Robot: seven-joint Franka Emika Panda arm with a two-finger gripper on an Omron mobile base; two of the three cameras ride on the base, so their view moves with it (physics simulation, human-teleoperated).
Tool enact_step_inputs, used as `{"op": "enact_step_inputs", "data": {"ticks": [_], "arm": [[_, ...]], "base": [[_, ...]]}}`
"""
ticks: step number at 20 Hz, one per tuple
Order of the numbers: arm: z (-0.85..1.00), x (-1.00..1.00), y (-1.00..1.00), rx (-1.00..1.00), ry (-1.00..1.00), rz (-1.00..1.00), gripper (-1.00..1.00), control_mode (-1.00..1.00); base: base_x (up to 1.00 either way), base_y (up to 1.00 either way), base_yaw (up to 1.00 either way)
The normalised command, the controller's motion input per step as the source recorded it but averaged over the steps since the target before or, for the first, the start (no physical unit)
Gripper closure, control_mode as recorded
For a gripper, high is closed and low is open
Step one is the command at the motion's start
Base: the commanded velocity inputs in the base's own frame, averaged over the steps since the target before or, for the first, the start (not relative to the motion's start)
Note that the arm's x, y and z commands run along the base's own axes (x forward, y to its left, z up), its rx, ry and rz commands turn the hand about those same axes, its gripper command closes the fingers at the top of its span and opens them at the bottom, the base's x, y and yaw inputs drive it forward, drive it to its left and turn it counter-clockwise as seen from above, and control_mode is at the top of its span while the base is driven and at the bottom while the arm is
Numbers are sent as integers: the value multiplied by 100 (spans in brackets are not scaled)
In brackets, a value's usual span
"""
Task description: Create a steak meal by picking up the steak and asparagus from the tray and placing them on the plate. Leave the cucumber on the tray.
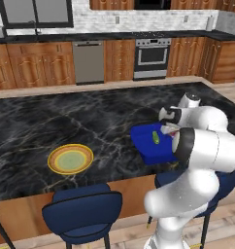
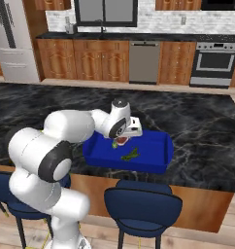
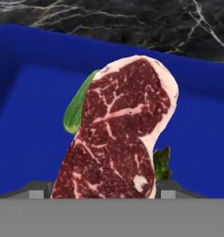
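hand view: the tool (image 2: 122, 139) is clamped on the steak (image 3: 118, 134), held above the tray (image 3: 21, 139). the cucumber (image 3: 77, 106) and asparagus (image 3: 162, 163) lie in the tray. the plate (image 1: 71, 159) has no food yet; both transfers remain.

The tray (image 2: 153, 155) sits on the counter (image 1: 66, 116), right of the plate (image 1: 70, 159). Cucumber (image 1: 156, 138) and asparagus (image 2: 130, 155) lie in it.
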Motion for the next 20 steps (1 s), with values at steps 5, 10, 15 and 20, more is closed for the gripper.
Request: {"op": "enact_step_inputs", "data": {"ticks": [5,10,15,20], "arm": [[82,-68,53,0,-33,13,100,-100],[67,-58,89,0,-5,15,100,-100],[41,-29,100,0,17,15,100,-100],[18,-10,100,-4,21,11,100,-100]], "base": [[0,0,0],[0,0,0],[0,0,0],[0,0,0]]}}
